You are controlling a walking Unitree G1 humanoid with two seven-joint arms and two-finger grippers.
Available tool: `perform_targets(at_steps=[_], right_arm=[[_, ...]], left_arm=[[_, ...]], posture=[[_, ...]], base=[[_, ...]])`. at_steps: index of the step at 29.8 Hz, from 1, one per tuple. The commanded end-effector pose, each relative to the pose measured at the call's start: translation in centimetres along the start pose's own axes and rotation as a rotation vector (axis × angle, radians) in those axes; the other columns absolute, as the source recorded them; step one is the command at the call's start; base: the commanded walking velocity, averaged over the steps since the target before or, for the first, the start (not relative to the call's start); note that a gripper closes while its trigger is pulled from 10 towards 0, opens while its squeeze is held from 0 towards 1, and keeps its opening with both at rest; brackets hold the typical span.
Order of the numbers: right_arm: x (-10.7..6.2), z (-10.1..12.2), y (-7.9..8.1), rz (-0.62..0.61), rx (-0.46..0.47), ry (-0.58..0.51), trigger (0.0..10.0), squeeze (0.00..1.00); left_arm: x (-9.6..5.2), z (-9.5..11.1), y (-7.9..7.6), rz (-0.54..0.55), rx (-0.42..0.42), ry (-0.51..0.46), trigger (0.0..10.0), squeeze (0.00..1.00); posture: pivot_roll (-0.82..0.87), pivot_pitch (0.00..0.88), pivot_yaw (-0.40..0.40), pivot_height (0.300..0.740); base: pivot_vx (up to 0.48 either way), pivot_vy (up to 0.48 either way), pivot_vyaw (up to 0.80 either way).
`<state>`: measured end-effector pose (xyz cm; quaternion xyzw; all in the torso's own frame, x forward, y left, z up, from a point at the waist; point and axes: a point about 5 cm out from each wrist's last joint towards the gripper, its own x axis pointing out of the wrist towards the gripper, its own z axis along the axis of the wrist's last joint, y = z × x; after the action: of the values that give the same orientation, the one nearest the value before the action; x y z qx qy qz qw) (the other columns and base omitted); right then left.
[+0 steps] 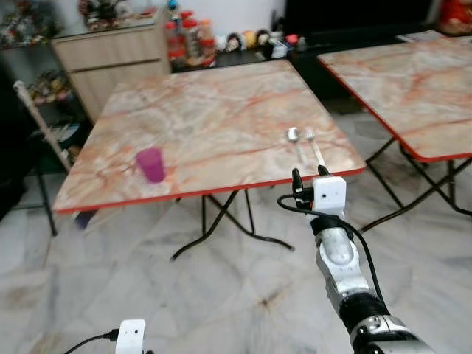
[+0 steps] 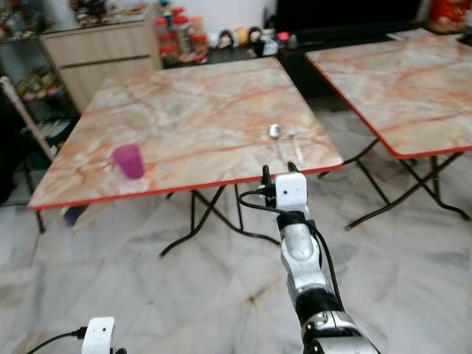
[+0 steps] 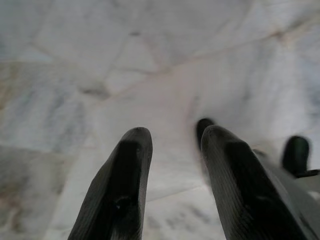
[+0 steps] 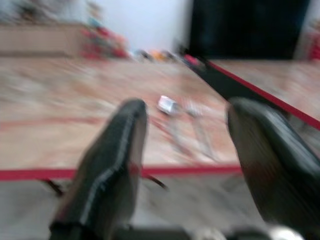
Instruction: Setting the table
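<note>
A marble-topped folding table (image 1: 221,96) with a red rim stands ahead. A purple cup (image 1: 151,164) sits upright near its front left edge. A spoon (image 1: 294,137) and a fork (image 1: 314,144) lie side by side near the front right edge. My right gripper (image 1: 308,175) is raised just before that edge, short of the cutlery and pointing at it. In the blurred right wrist view its fingers (image 4: 112,150) are open and hold nothing, with the spoon (image 4: 167,105) and fork (image 4: 197,112) beyond them. My left gripper (image 3: 175,132) hangs low over the floor, open and holding nothing.
A second marble table (image 1: 413,74) stands to the right, with a floor gap between the two. Behind are a wooden cabinet (image 1: 118,51) and a low shelf of bottles and jars (image 1: 188,37). Folded items lean at the left (image 1: 37,118). Crossed table legs (image 1: 221,221) stand underneath.
</note>
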<state>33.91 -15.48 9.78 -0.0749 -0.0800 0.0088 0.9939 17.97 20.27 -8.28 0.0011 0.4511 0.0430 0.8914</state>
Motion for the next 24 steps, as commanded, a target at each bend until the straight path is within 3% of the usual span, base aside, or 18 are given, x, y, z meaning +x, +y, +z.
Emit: perform_targets(at_steps=[1, 24], right_arm=[[0.3, 0.5, 0.9, 0.013, 0.012, -0.012, 10.0, 0.0], [1.7, 2.8, 1.3, 0.031, 0.044, -0.097, 10.0, 0.0]], left_arm=[[-0.1, -0.5, 0.5, 0.018, 0.012, 0.014, 10.0, 0.0], [-0.2, -0.7, 0.5, 0.046, -0.045, 0.018, 10.0, 0.0]], posture=[[0.01, 0.0, 0.066, 0.74], [0.01, 0.0, 0.036, 0.74]], base=[[0.296, 0.0, 0.0], [0.316, 0.0, 0.0]])
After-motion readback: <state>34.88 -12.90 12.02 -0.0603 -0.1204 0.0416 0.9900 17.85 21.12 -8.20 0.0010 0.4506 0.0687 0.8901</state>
